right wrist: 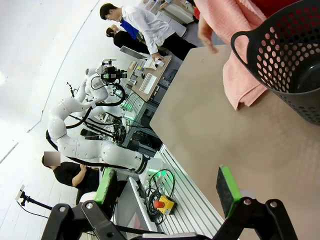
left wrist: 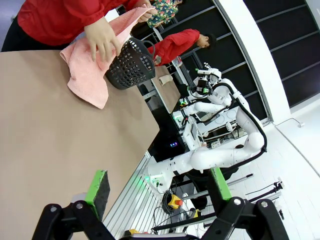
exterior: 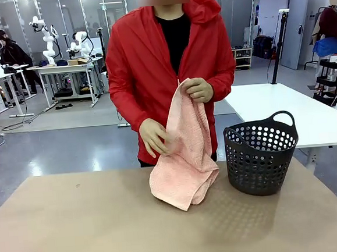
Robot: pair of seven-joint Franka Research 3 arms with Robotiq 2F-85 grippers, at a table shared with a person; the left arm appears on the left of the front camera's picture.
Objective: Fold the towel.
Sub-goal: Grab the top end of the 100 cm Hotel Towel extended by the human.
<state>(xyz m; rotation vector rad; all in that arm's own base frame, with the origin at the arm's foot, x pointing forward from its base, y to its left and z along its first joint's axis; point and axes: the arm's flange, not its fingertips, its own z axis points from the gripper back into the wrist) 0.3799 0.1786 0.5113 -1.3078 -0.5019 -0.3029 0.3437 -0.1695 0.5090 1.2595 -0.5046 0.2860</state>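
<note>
A person in a red jacket stands at the far side of the table and holds up the salmon-pink towel (exterior: 182,154) with both hands, its lower end resting on the brown tabletop. The towel (left wrist: 87,70) hangs just left of the dark plastic basket (exterior: 259,157). My left gripper (left wrist: 157,187) stands open with nothing between its green pads, off the table's near corner. Over the table's edge my right gripper (right wrist: 167,185) is open and empty too, far from the towel (right wrist: 235,75) and the basket (right wrist: 290,55).
The brown table (exterior: 106,224) has free room in front and to the left. A white table (exterior: 284,108) stands behind the basket. Other people stand farther back in the room.
</note>
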